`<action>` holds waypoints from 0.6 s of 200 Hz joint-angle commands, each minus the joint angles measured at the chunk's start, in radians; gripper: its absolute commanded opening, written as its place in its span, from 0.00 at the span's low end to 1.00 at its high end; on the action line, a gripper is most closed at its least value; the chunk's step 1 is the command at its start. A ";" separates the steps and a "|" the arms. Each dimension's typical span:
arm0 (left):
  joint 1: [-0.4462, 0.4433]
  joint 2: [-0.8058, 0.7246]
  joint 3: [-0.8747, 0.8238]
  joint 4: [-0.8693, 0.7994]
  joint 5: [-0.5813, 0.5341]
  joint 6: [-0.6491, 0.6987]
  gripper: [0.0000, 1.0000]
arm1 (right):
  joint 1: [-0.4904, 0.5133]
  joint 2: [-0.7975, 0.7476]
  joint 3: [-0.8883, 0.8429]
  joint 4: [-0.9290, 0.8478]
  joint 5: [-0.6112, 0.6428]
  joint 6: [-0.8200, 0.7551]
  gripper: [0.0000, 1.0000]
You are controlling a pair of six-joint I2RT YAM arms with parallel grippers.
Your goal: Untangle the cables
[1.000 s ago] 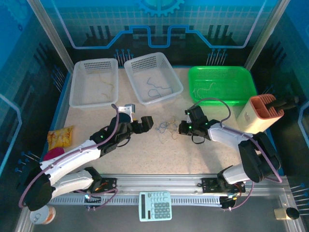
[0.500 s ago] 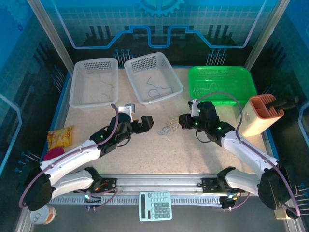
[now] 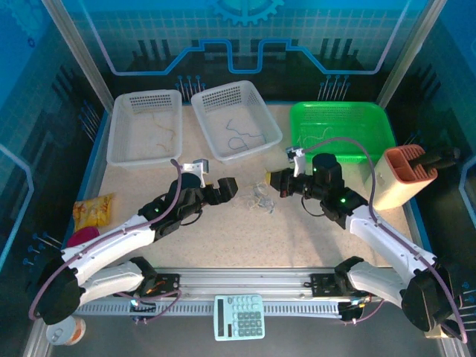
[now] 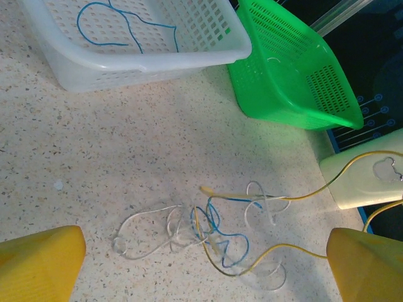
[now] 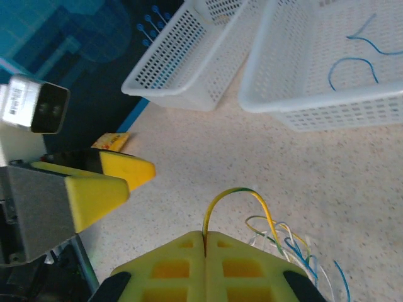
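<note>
Top view, tangle: the tangle of cables (image 3: pixel 259 196) lies mid-table, between the left gripper (image 3: pixel 227 187) and the right gripper (image 3: pixel 276 182).
Top view, baskets: at the far side, loose cords lie in the left white basket (image 3: pixel 111 149), the middle white basket (image 3: pixel 207 126) and the green basket (image 3: pixel 338 105). These look already sorted.
Left wrist view, left gripper: jaws spread wide and empty, near the knot.
Left wrist view, what is left: whitish, blue and yellow cords cross in one knot; the yellow cable (image 4: pixel 352 182) rises off to the right.
Right wrist view, right gripper: pinched tight on the yellow cable's loop.
Progress: partly done, with several cords to free.
</note>
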 commanded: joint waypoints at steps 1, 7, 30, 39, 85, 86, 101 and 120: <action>0.004 -0.004 0.041 0.030 0.024 -0.020 0.99 | 0.003 -0.011 -0.006 0.069 -0.051 -0.012 0.00; 0.004 -0.003 0.041 0.031 0.022 -0.022 0.99 | 0.002 -0.009 -0.005 0.065 -0.049 -0.015 0.00; 0.005 0.004 0.046 0.039 0.025 -0.033 0.99 | 0.002 -0.007 -0.004 0.071 -0.048 -0.022 0.00; 0.004 0.009 0.049 0.040 0.026 -0.040 0.99 | 0.002 -0.009 -0.008 0.083 -0.059 -0.022 0.00; 0.006 0.040 0.059 0.065 0.058 -0.110 0.99 | 0.000 -0.002 -0.003 0.076 -0.048 -0.025 0.00; 0.007 0.041 0.059 0.066 0.060 -0.114 0.99 | 0.001 -0.003 -0.004 0.076 -0.048 -0.025 0.00; 0.007 0.053 0.052 0.092 0.072 -0.183 0.99 | 0.001 0.002 -0.003 0.073 -0.048 -0.026 0.00; 0.012 0.071 0.011 0.192 0.096 -0.322 0.99 | 0.001 0.003 -0.004 0.072 -0.046 -0.028 0.00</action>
